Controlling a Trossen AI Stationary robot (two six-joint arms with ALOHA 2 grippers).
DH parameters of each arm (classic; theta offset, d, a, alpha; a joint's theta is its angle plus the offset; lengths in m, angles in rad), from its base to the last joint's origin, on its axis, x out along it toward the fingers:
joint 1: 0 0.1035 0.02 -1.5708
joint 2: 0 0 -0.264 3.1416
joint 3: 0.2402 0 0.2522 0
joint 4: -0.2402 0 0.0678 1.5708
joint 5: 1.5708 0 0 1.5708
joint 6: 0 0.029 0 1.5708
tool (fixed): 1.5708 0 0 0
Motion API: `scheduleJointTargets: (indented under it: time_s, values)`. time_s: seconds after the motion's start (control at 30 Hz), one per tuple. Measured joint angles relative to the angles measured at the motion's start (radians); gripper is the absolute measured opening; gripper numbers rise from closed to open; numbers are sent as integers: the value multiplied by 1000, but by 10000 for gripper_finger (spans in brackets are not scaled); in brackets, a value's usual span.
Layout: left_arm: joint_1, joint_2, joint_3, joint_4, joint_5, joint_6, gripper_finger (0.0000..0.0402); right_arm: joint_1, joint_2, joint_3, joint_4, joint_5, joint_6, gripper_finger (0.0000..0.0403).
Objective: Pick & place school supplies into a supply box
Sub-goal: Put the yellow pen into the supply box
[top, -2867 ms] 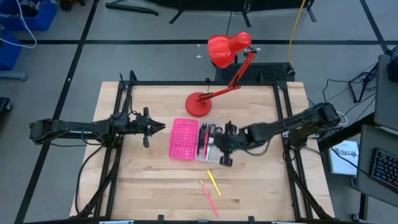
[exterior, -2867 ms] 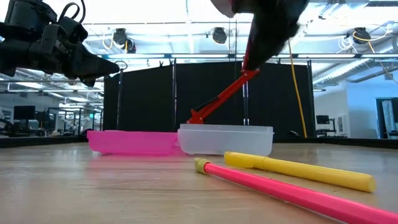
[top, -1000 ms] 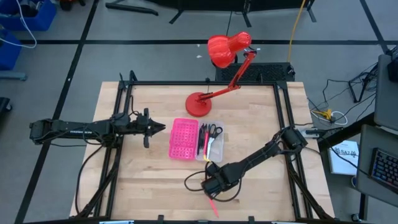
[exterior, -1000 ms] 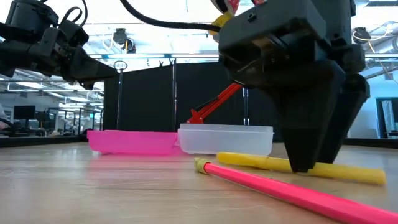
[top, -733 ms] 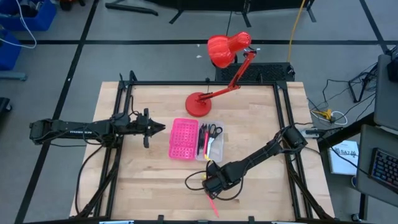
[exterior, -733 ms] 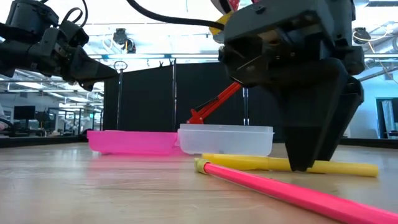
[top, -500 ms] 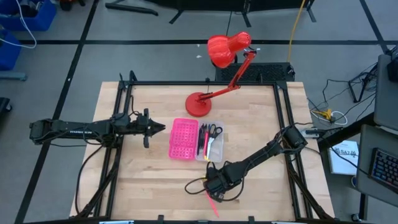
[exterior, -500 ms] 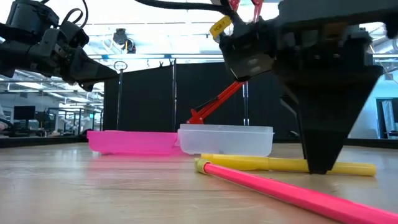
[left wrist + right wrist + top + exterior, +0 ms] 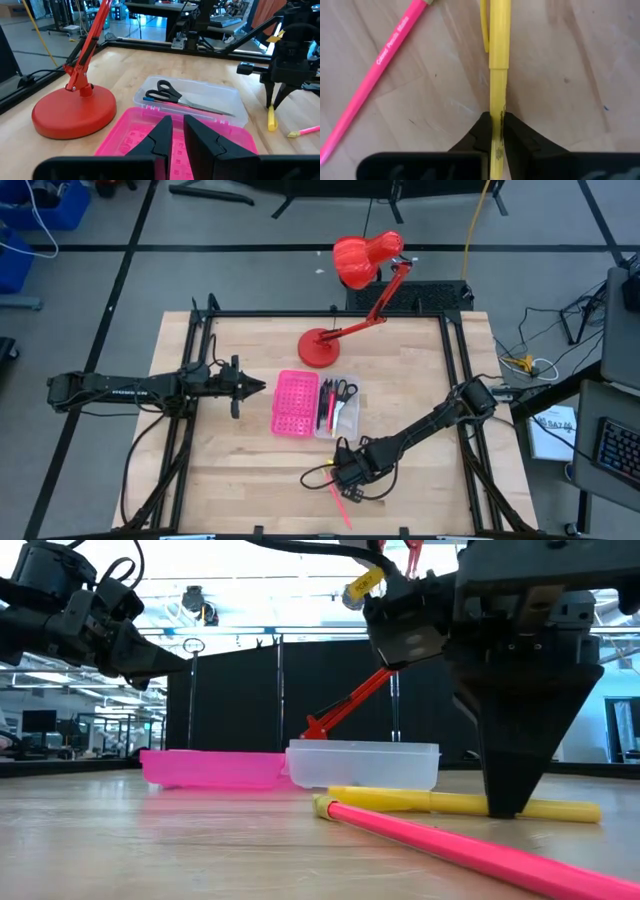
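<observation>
Right wrist view: the right gripper (image 9: 493,131) stands over the worktop (image 9: 570,60) with its fingers (image 9: 481,131) pinched nearly shut on the yellow pen (image 9: 498,60), which runs straight out ahead between them. The pink pen (image 9: 375,75) lies free, slanting off to one side of the fingers. In the high view the left gripper (image 9: 255,386) waits beside the box (image 9: 297,403), apart from it, fingers closed on nothing; scissors (image 9: 172,95) lie in the box's clear half.
</observation>
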Motion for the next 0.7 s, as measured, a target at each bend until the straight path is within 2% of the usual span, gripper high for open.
scheduleJointTargets:
  time_s: [0.23,0.4,0.7]
  values:
    - [0,0,0,-1,1,-21,56,8,-84,-5,46,89,117,20]
    - [0,0,0,-16,2,-24,56,29,-142,-10,115,134,141,20]
    - [0,0,0,-15,9,-39,56,74,-205,-8,163,129,273,19]
